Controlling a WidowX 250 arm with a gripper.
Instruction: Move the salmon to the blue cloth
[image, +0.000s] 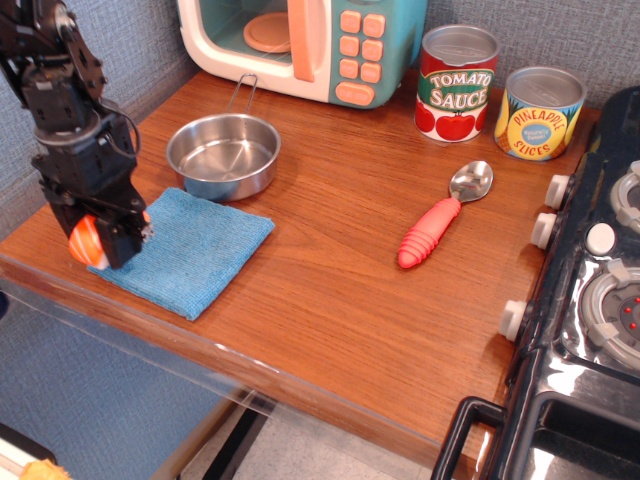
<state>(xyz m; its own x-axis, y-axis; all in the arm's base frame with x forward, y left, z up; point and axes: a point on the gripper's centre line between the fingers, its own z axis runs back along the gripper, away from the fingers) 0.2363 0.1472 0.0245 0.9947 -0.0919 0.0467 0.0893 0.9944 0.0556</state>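
At the left edge of the wooden desk (330, 290), the black robot gripper (98, 238) hangs low over the left corner of the square light-blue terry cloth (185, 250), pinching the small orange-and-white toy salmon nigiri (84, 240) between its fingers. The salmon sits at the cloth's left border, held just at its surface; whether it touches the fabric cannot be told. The cloth lies flat near the front left corner of the desk. Just behind it, toward the back left, stands the round empty steel pan (223, 155) with its thin wire handle pointing to the rear. At the back edge sits the teal-and-cream toy microwave (305, 42) with orange buttons. Toward the middle right of the desk lies the red-handled spoon with a silver bowl (444, 217), well apart from the cloth. At the back right corner stand the red tomato sauce can (457, 82) and, beside it, the yellow pineapple slices can (539, 112). The black toy stove (590, 300) borders the right edge.
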